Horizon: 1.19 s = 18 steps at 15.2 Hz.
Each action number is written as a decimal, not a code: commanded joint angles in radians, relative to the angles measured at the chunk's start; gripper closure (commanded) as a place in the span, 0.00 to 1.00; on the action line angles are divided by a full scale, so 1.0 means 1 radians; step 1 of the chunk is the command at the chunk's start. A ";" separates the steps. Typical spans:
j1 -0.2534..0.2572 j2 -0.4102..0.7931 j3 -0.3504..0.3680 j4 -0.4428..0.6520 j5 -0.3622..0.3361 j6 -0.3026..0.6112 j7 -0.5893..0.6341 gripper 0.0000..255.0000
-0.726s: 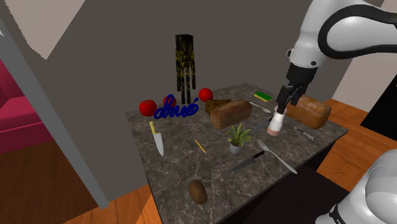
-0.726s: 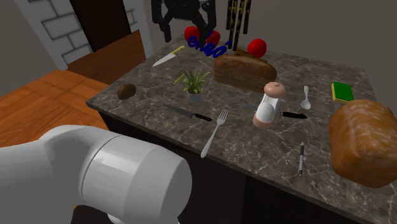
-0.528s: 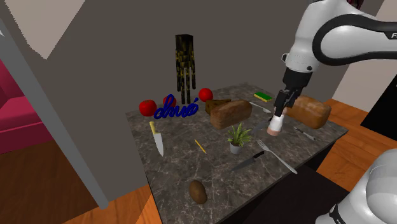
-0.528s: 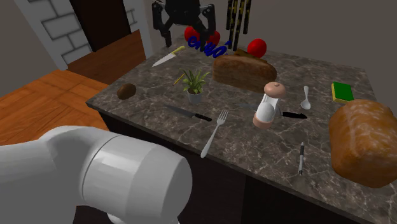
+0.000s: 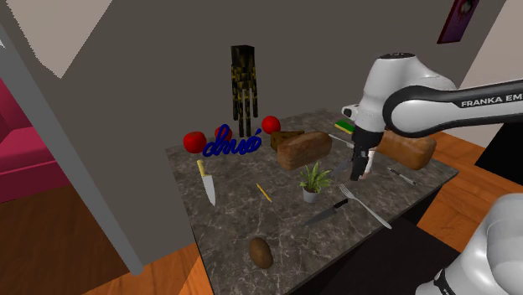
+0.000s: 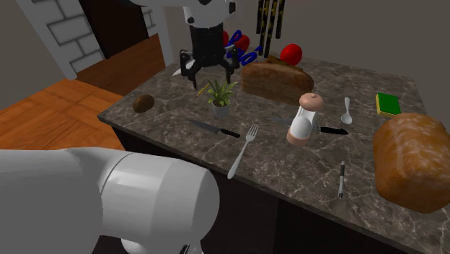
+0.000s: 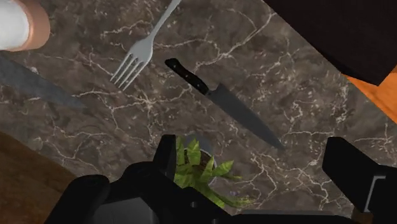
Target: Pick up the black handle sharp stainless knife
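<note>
Since the dark marbled surface has every item resting on it, I'd call this pick-up barely under way: nothing is lifted, nothing is gripped, and the whole close-and-raise is left to do. My white arm runs in from the shoulder view's right, then bends sharply at the wrist so the hand points down at the stone. The jaws are spread wide and empty, hanging above the surface with clear air beneath them. Right below, between the two fingers as I look along them, sits the little potted plant, untouched and simply underneath. Just past it lies what I take for my target, the black-handled knife, flat on the stone with its steel blade bare. Its handle end is near the tines of the fork but apart from them. By my reckoning I need to slide off the plant, line up across that handle, and drop.
</note>
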 commanded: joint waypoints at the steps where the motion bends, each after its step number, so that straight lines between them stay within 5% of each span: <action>1: 0.033 0.042 -0.017 -0.034 -0.020 0.085 -0.101 0.00; 12: 0.187 0.400 -0.118 -0.160 -0.122 0.605 -0.622 0.00; 18: 0.194 0.510 -0.125 -0.171 -0.127 0.728 -0.644 0.00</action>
